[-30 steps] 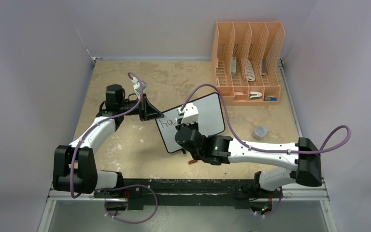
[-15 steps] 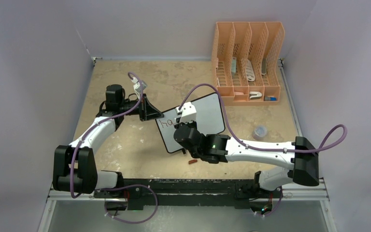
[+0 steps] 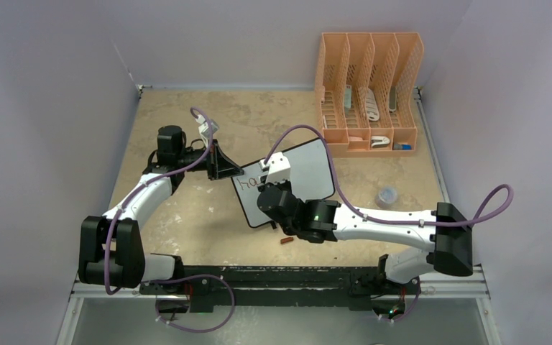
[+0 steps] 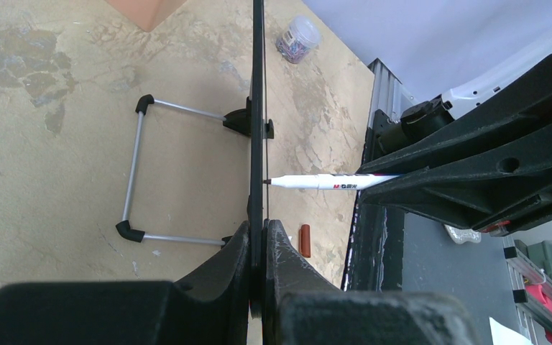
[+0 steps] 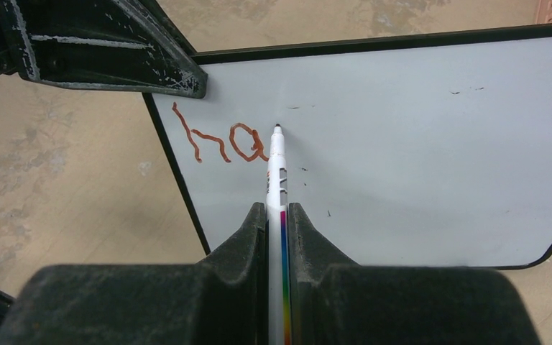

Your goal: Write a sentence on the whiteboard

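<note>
A beige bench (image 3: 273, 115) is carrying the whiteboard (image 3: 313, 171), which is standing upright at centre frame. The left end effector (image 4: 259, 233) is clamping its left edge. The right end effector (image 5: 278, 215) is gripping a marker (image 5: 276, 162), whose tip is touching the board just right of the sentence (image 5: 219, 142), which is reading only "ha".

The right arm (image 3: 374, 219) covers part of the whiteboard (image 3: 315, 167)
</note>
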You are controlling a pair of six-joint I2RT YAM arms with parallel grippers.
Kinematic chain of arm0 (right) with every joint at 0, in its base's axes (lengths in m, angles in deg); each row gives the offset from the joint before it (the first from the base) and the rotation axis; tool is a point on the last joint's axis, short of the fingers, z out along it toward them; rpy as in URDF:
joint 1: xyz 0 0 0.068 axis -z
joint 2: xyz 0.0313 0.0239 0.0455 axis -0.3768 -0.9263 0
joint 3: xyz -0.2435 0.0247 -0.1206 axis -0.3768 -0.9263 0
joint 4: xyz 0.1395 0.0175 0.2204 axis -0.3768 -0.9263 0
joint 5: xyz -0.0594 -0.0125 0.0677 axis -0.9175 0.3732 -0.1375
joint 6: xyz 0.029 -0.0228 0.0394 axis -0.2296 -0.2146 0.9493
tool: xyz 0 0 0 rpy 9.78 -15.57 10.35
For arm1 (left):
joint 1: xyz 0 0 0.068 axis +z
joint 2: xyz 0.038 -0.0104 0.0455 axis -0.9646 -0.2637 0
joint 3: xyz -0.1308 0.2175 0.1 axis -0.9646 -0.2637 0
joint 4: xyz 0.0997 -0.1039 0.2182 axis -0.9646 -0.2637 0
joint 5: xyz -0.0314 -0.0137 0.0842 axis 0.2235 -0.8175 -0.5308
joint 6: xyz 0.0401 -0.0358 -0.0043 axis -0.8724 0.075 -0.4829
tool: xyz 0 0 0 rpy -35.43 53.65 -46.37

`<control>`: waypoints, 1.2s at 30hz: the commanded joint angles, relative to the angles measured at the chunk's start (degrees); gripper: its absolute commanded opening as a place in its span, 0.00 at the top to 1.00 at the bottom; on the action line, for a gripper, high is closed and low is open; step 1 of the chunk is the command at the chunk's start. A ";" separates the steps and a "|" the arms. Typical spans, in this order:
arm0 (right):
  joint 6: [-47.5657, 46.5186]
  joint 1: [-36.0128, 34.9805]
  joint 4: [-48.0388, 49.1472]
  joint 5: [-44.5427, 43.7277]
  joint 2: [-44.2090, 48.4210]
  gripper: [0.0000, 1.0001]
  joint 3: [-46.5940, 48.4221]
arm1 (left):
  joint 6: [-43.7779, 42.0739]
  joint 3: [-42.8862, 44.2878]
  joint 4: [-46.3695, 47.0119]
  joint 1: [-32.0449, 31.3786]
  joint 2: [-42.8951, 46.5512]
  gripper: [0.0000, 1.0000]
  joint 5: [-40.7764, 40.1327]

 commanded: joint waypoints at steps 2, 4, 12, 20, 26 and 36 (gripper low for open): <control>-0.30 0.55 1.46 -1.10 -0.84 1.00 0.69 | -1.64 0.64 -1.38 -1.28 -0.83 1.00 1.52; -0.13 0.57 1.08 -1.09 -1.05 1.00 0.69 | -1.64 0.59 -1.38 -1.32 -0.85 1.00 1.57; 1.71 0.65 -1.87 -0.96 -1.52 1.00 0.95 | -1.64 0.65 -1.38 -1.33 -0.85 1.00 1.53; 2.41 0.59 -5.07 0.16 -1.43 1.00 1.52 | -1.64 0.57 -1.38 -1.33 -0.85 1.00 1.50; 3.00 0.55 -6.52 2.10 -2.71 1.00 1.90 | -1.62 0.57 -1.38 -1.34 -0.90 1.00 1.47; 3.73 0.56 -9.16 3.15 -3.54 1.00 2.73 | -1.57 0.63 -1.29 -1.33 -0.96 1.00 1.54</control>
